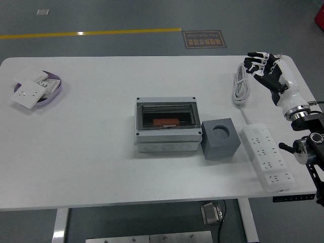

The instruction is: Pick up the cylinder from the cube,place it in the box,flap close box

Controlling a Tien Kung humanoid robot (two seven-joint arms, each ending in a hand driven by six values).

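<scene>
A grey box with a clear lid sits at the table's middle. Its lid lies shut, and an orange-red cylinder shows inside through it. A grey cube with an empty round hole on top stands just right of the box. My right hand is at the far right of the table, fingers spread and holding nothing, well away from the box and the cube. My left arm is out of view.
A white power strip lies right of the cube, its coiled cable behind it, close to my right hand. A purple dish with white wall sockets sits at the far left.
</scene>
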